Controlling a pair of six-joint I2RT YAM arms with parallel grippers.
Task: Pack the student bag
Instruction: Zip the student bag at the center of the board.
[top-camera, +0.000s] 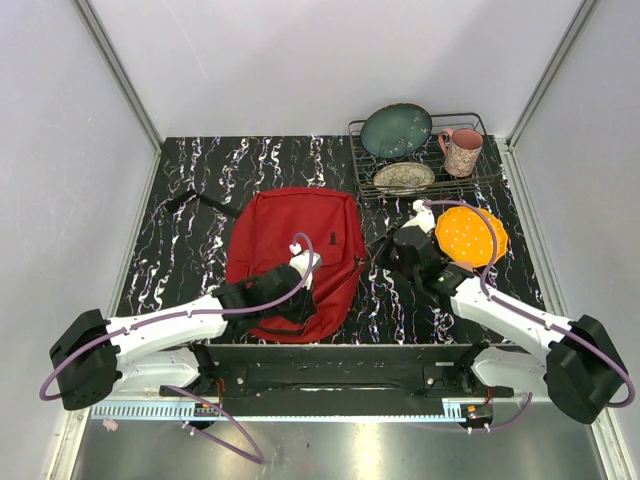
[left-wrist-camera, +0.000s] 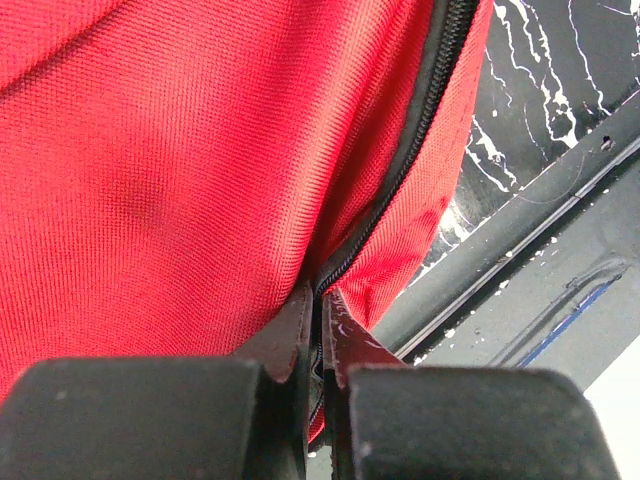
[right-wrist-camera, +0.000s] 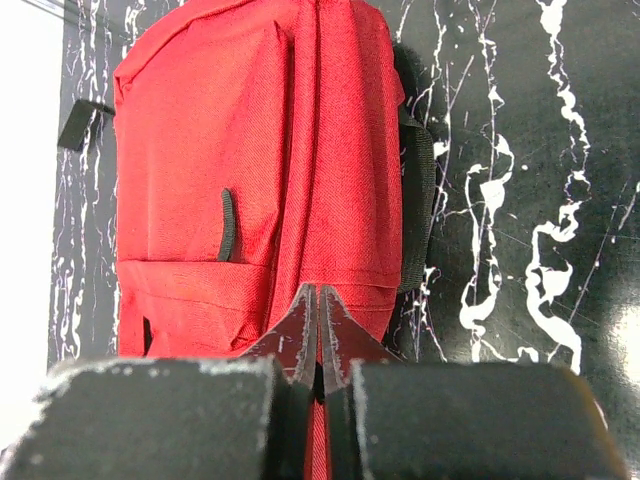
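Pinching the student bag (top-camera: 290, 225), left gripper (left-wrist-camera: 320, 300) and right gripper (right-wrist-camera: 318, 295) angle inward.

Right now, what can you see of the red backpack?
The large red woven-fabric backpack lies flat on the black marbled table, front up, with front pocket, black zip, black pull tab and black straps. Zip closed where seen. The left hand pinches its near zip seam; the right hand is shut at its right edge.

Red student bag (top-camera: 285, 235) on black white-veined table (top-camera: 185, 255)
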